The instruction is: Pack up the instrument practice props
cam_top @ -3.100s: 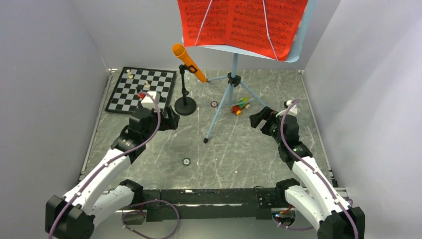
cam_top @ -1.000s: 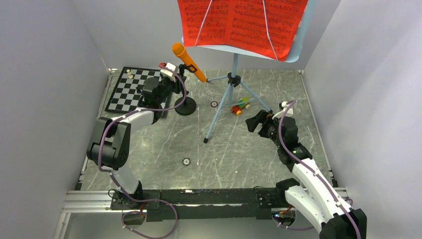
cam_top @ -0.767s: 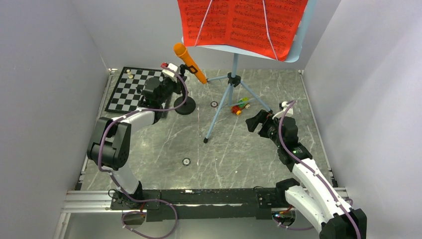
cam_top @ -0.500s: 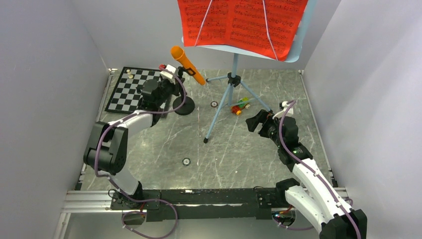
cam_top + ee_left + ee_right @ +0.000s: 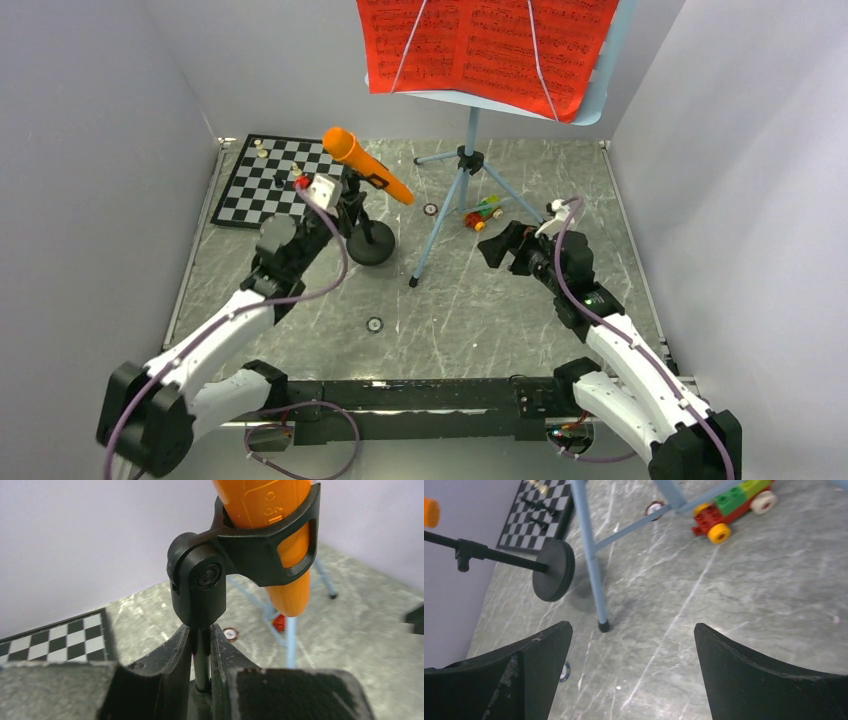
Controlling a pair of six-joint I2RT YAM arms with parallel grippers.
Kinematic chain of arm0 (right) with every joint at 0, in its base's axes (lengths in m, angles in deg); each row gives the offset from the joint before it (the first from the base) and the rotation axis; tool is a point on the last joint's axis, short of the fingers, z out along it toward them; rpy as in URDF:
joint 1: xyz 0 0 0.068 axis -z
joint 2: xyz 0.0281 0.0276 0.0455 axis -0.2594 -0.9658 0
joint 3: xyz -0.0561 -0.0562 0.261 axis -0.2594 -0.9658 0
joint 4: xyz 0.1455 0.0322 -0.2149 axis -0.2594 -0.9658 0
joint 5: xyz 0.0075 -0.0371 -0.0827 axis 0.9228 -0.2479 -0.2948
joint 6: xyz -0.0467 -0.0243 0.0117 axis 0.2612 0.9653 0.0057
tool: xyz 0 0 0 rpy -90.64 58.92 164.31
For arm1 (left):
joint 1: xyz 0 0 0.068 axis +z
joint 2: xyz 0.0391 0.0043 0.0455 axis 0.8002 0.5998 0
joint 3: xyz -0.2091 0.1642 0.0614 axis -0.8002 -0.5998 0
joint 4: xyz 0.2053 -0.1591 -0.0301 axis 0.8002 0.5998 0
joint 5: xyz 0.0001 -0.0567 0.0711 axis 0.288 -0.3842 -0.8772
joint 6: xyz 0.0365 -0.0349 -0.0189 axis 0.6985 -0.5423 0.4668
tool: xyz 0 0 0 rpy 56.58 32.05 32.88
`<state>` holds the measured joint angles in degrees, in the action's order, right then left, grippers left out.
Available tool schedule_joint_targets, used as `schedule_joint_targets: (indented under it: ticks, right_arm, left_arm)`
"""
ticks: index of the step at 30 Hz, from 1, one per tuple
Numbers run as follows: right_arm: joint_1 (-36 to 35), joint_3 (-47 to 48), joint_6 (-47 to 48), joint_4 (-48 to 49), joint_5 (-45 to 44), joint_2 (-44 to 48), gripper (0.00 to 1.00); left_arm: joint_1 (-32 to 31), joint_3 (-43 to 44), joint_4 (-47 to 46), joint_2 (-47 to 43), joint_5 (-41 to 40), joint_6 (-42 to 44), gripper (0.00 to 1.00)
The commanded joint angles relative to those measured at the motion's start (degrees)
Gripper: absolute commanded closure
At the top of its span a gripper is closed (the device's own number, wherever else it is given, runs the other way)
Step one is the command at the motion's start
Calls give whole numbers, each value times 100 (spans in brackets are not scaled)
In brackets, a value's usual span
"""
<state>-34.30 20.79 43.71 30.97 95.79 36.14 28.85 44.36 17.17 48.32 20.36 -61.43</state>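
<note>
Underneath everything, grey marbled tabletop [image 5: 480,300]. At the back, upright on tripod legs, tall light-blue music stand [image 5: 471,125], with red sheet-music pages [image 5: 480,45] resting on its desk. Back left, lying flat, chessboard [image 5: 250,185]. In front of it, leaning, black microphone stand [image 5: 370,245] with orange microphone [image 5: 365,165] in its clip, round base near the tripod's front leg. Beside the tripod's legs, small toy car [image 5: 482,213]. Pinched around the thin pole just under the clip: left fingers [image 5: 222,655]. Spread wide above bare tabletop, gripping nothing: right fingers [image 5: 524,680].
</note>
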Motion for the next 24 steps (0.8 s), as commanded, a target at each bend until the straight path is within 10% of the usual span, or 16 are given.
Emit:
schedule_joint_targets:
  ticks: [1, 24]
  right_arm:
    - [-313, 344, 0, 572, 441, -215, 2]
    - [-1245, 73, -351, 924, 209, -868, 3]
  left_arm:
    - [-463, -327, -137, -1099, -345, -307, 100]
    - [-2889, -1234, 63, -2388, -1581, -584, 100]
